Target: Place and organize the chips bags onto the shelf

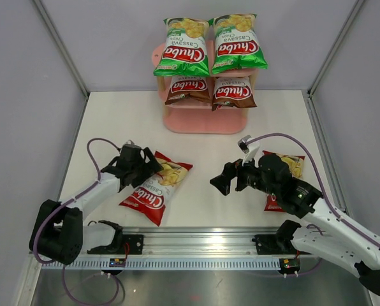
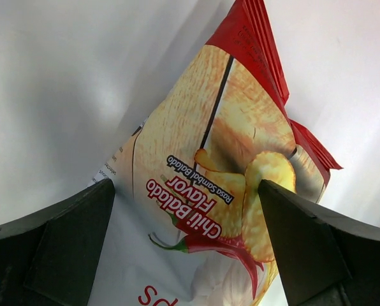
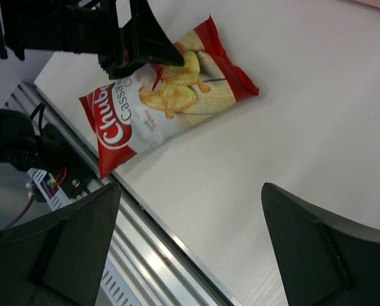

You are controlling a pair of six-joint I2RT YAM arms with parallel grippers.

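The pink shelf [image 1: 203, 121] stands at the back centre. Two green chips bags [image 1: 182, 46] [image 1: 239, 42] lie on its top tier and two brown bags [image 1: 189, 89] [image 1: 233, 91] on the middle tier. One red bag [image 1: 157, 188] lies flat on the table at the front left. My left gripper [image 1: 145, 167] is open over its upper end, and in the left wrist view the bag [image 2: 222, 159] fills the gap between the fingers [image 2: 69, 242]. My right gripper [image 1: 225, 180] is open and empty over bare table. The second red bag [image 1: 291, 167] lies partly hidden under the right arm.
A metal rail [image 1: 196, 245] runs along the near edge and also shows in the right wrist view [image 3: 145, 248]. White walls with grey frame posts [image 1: 61, 44] close in the table on the left, right and back.
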